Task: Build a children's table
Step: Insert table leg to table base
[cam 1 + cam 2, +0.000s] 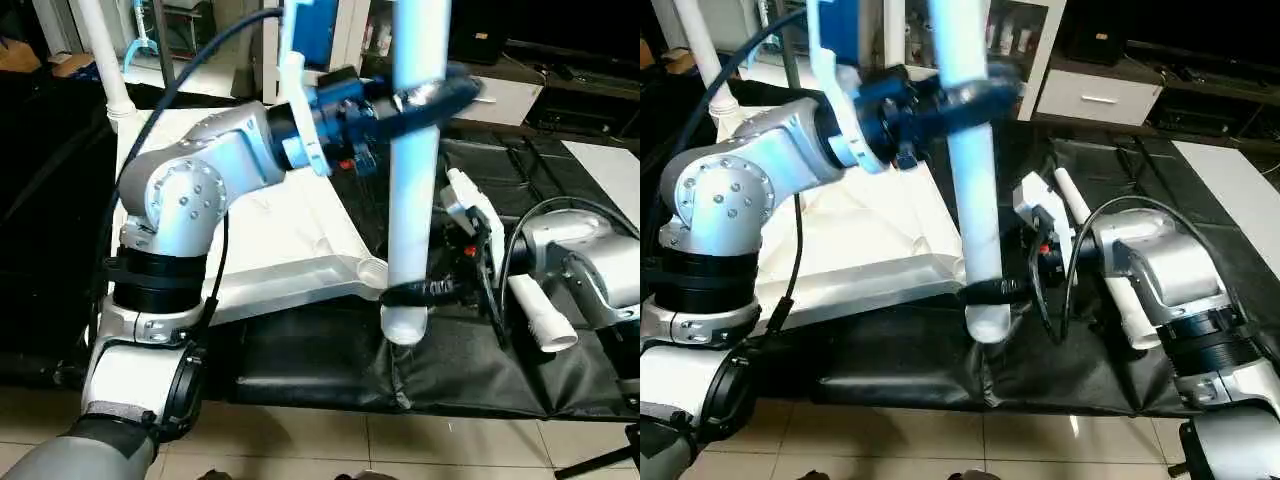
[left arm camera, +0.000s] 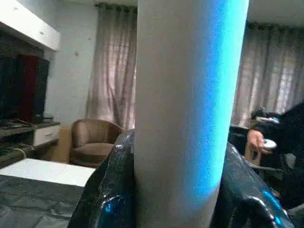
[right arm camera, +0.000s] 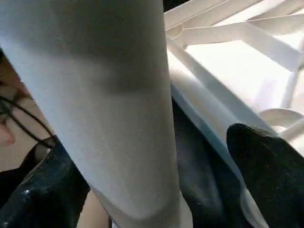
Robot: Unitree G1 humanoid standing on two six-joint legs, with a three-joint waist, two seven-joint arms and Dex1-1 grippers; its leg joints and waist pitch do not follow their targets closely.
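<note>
Left eye view: nearest, the black-covered desk front edge, where the upright white leg hangs with its foot just beside the tabletop corner socket. The right gripper rings the leg's lower end, jaws spread wide around it, not clamped. Another leg lies beside the right forearm. Higher, the left gripper jaws grasp the leg's upper part. Farther back, a mounted leg rises from the tabletop's far corner.

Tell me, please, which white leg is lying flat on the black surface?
The short-looking leg beside the right forearm lies flat on the black cover. The leg the grippers hold is upright, and the far-left leg stands in the tabletop.
</note>
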